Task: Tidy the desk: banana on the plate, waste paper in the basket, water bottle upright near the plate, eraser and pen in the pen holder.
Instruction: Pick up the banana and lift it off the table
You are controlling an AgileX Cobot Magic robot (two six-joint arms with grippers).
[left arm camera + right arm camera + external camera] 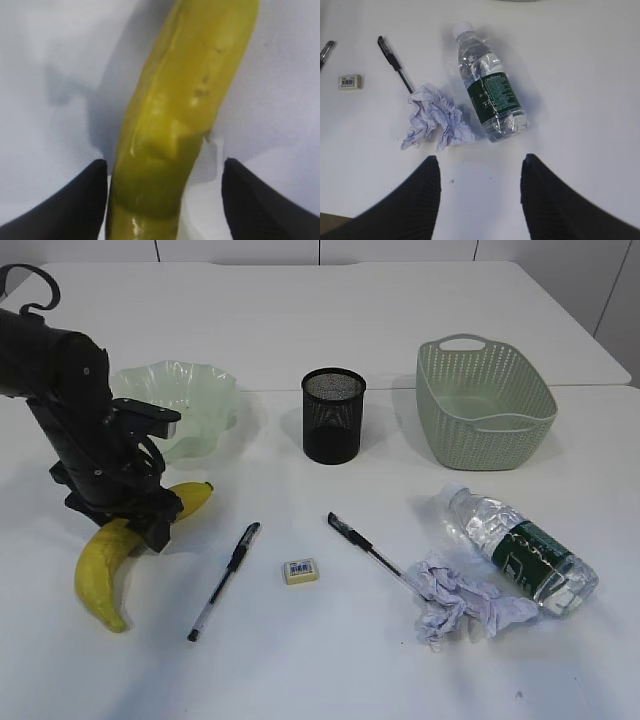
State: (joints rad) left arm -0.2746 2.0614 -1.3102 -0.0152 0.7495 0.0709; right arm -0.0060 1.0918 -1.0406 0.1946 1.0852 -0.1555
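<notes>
On the left of the desk (330,670) lies the banana (105,565), flat, just in front of the plate (190,400). The left arm's fingers (165,200) straddle its middle, wide apart; the left finger sits just beside the peel, the right one stands clear, so nothing is held. Right of the banana lie a pen (225,580), the eraser (300,571) and a second pen (368,550), whose far end reaches the crumpled paper (460,602). The bottle (520,550) lies on its side just beside the paper. The holder (333,415) and basket (484,400) stand behind. The right arm's fingers (480,195) hang spread over bare desk near paper and bottle, holding nothing.
</notes>
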